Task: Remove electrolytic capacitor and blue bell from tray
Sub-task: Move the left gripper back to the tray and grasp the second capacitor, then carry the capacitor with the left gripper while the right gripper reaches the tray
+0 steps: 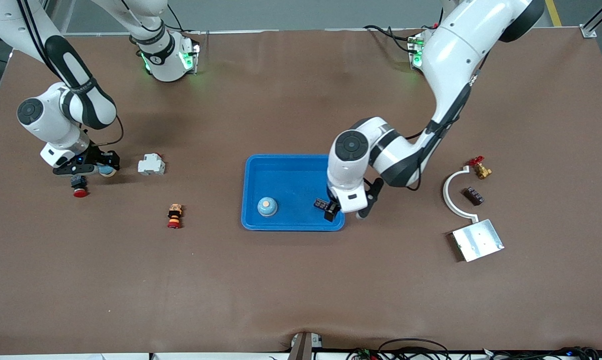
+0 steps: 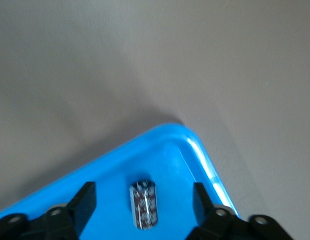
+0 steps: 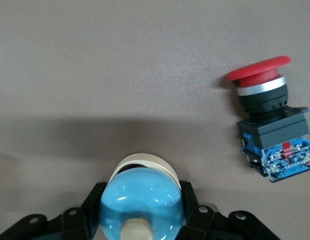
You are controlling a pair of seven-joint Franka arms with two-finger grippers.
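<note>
A dark capacitor (image 1: 321, 204) lies in the blue tray (image 1: 281, 172), in its corner toward the left arm's end. My left gripper (image 1: 331, 212) is open just above it; in the left wrist view the capacitor (image 2: 144, 205) lies loose between the spread fingers (image 2: 84, 204), touching neither. A light-blue bell (image 1: 267, 206) with an orange top sits in the tray. My right gripper (image 1: 102, 169) is shut on a second light-blue bell (image 3: 142, 202), low over the table at the right arm's end.
A red push button (image 1: 79, 187) lies beside the right gripper and also shows in the right wrist view (image 3: 269, 122). A white breaker (image 1: 151, 165) and a small orange-red button (image 1: 174, 216) lie nearby. At the left arm's end lie a white curved bracket (image 1: 452, 196), metal plate (image 1: 477, 240), brass valve (image 1: 480, 169) and dark component (image 1: 473, 196).
</note>
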